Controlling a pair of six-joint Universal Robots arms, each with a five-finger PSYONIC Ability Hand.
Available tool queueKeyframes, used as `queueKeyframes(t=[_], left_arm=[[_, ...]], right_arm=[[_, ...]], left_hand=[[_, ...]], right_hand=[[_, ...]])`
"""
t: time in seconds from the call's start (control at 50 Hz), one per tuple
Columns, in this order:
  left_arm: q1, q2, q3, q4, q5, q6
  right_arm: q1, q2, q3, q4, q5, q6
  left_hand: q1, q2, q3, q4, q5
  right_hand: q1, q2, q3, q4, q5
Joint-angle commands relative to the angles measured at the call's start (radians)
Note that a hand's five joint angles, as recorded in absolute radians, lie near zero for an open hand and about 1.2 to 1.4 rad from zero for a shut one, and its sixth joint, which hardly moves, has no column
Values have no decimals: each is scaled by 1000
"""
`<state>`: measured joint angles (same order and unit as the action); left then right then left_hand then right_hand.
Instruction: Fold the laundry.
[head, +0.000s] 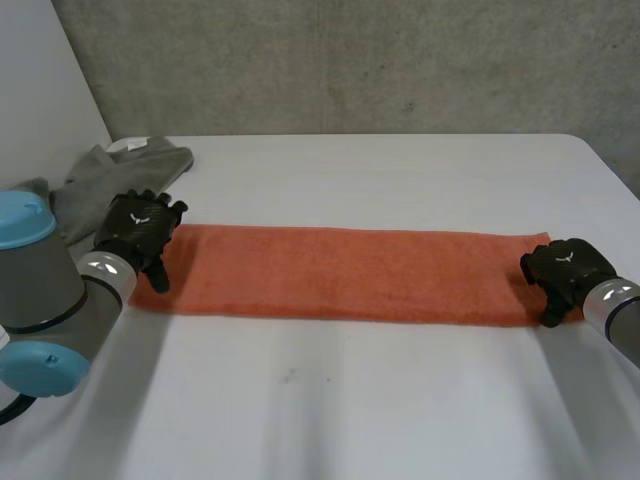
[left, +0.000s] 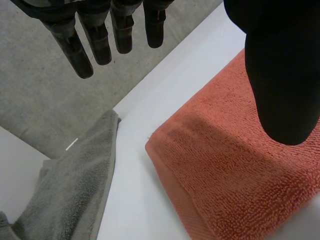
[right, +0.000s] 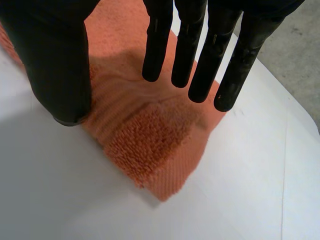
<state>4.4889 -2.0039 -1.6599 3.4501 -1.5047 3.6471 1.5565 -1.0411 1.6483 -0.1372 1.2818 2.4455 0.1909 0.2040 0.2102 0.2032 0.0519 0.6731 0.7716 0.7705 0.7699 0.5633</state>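
Closest in, the left arm (head: 45, 290) ends in the left hand (head: 140, 232), poised over the left end of the orange towel (head: 350, 275), its fingers (left: 100, 40) straight and holding nothing. A grey cloth (head: 110, 175) lies crumpled just beyond it. The towel, a long doubled strip, lies flat across the white table (head: 400, 400). It looks soft, light and limp, with a grippy pile, so pinching the end corners seems best. Over its right end the right hand (head: 565, 270) holds its fingers (right: 187, 50) partly curled, grasping nothing.
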Motion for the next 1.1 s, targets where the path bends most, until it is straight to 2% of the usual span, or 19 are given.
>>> queueKeyframes(t=[0.02,0.32,0.46,0.54,0.56,0.66,0.72,0.74,0.8,0.82,0.88,0.94,1.04,1.1], left_arm=[[0,4,2,-2,0,1],[1,40,-27,-2,0,1],[3,62,-46,-2,-2,-1],[3,73,-52,0,-2,-1],[1,74,-52,0,-2,-2],[1,89,-54,0,-2,-2],[1,102,-55,0,-3,-4],[1,106,-57,0,-3,-4],[1,119,-63,0,-3,-4],[1,125,-64,0,-5,-5],[3,131,-67,0,-5,-15],[0,136,-70,0,-5,-38],[-4,136,-77,0,-3,-51],[-16,132,-78,0,-2,-51]], right_arm=[[-47,49,-48,14,4,-34],[-211,19,-88,67,-6,-100],[-360,10,-166,76,8,-265],[-346,1,-200,77,13,-310],[-328,-3,-206,77,14,-304],[-77,-101,-246,73,5,-198],[37,-115,-262,67,-1,-174],[127,-114,-277,59,-4,-169],[268,-103,-304,36,-7,-174],[368,-82,-329,13,-9,-177],[529,-13,-381,-27,-18,-174],[614,51,-424,-28,-32,-174],[763,209,-476,-21,-111,-183],[792,263,-486,-19,-124,-194]], left_hand=[[-4,-17,-23,-16,-39],[-7,-20,-26,-19,-42],[-7,-20,-26,-19,-42],[-7,-20,-26,-19,-42],[-7,-20,-26,-19,-42],[-7,-20,-26,-19,-42],[-7,-20,-26,-19,-42],[-7,-20,-26,-19,-42],[-10,-23,-29,-22,-45],[-10,-23,-29,-22,-45],[-10,-23,-29,-22,-45],[-10,-23,-29,-22,-45],[-10,-23,-29,-22,-45],[-10,-23,-29,-22,-45]], right_hand=[[723,625,626,626,658],[723,625,626,626,658],[723,625,626,626,658],[723,625,626,626,658],[723,625,626,626,658],[723,625,626,626,658],[723,625,626,626,658],[723,625,626,626,658],[723,625,626,626,658],[723,625,626,626,658],[723,625,626,626,658],[723,625,626,626,658],[723,625,626,626,658],[723,625,626,626,658]])
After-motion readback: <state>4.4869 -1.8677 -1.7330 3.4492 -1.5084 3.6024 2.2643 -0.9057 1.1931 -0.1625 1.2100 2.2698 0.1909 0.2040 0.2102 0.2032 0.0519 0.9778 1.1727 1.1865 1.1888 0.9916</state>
